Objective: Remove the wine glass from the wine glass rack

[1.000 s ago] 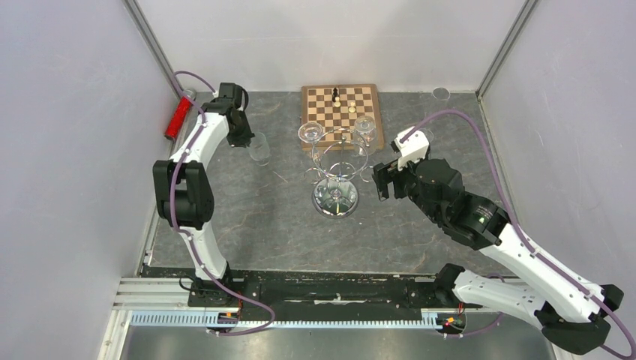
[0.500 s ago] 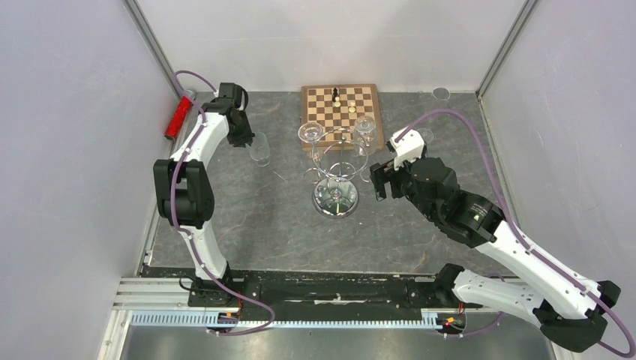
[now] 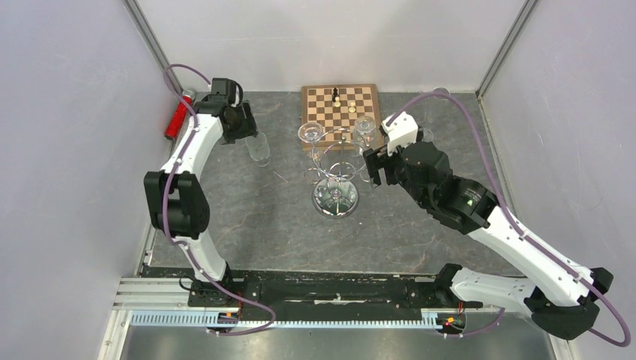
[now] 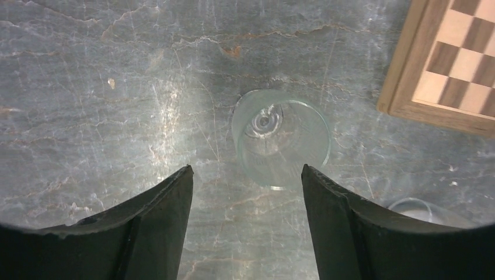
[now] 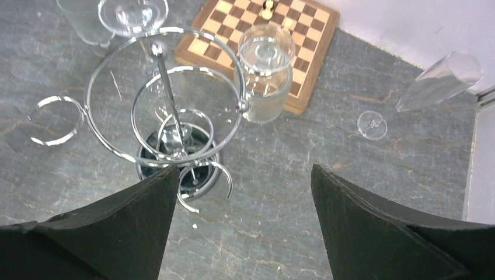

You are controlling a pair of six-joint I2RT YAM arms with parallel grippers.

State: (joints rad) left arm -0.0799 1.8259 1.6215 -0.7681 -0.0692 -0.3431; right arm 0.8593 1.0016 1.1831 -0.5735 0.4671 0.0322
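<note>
On rack (image 3: 335, 198) — 2 wine glasses (image 3: 310, 133) | 1 glass (image 4: 281, 137) by left gripper (image 4: 246, 169), released | right gripper (image 5: 244, 169) released

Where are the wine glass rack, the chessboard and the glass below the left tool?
wine glass rack (image 3: 335, 201): top view, round mirrored base.
chessboard (image 3: 319, 112): top view, bare squares.
glass (image 4: 281, 140): left wrist view, inside its bowl.
</note>
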